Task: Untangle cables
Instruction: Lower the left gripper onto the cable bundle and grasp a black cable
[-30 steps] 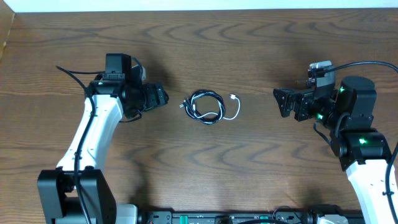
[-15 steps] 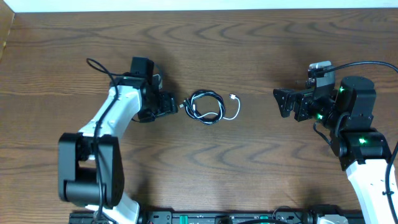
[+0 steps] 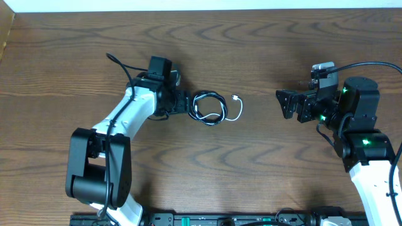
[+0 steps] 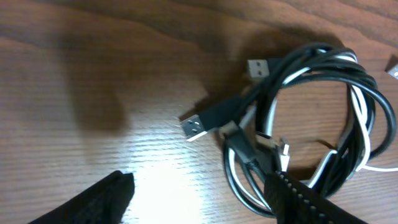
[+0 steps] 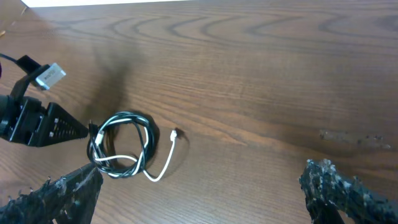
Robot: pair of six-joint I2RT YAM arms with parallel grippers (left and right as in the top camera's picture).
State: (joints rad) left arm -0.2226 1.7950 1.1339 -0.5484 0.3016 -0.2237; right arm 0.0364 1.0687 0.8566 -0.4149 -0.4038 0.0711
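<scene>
The black cable (image 3: 202,99) and the white cable (image 3: 233,115) lie coiled together in one small loop on the wooden table. In the left wrist view the black cable (image 4: 367,127) and white cable (image 4: 359,102) intertwine, with loose plug ends (image 4: 194,127) at the loop's left side. My left gripper (image 3: 184,105) is open, right at the loop's left edge; its fingers (image 4: 199,198) straddle the lower left of the coil. My right gripper (image 3: 282,103) is open and empty, well to the right. The coil also shows in the right wrist view (image 5: 124,148).
The wooden table (image 3: 251,169) spreads all round the coil. Thick black arm cables (image 3: 119,64) (image 3: 370,64) run by the left arm and the right arm. A pale wall edge runs along the table's far side.
My left arm has swung right across the table and brought its gripper up to the coil's left edge. The right arm and the cables have not moved.
</scene>
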